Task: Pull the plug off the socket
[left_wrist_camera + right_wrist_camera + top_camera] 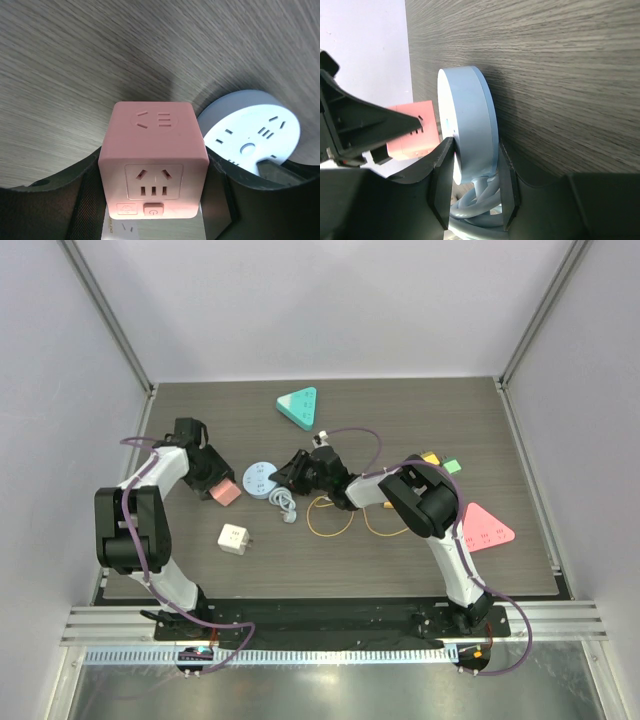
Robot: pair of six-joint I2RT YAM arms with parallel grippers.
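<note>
left gripper (152, 202) part open, clamped on pink cube socket (152, 160) | right gripper (475, 192) narrow, pinching pale-blue round socket (470, 120), white slotted face, grey cord (476, 206) coiled beneath | sockets just beside each other, left of table (420, 430) centre

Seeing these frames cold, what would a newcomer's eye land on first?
Both grippers meet left of centre: the left gripper clamps a pink cube socket, and the right gripper pinches a round pale-blue socket right beside it. After that, the teal triangle at the back.
</note>
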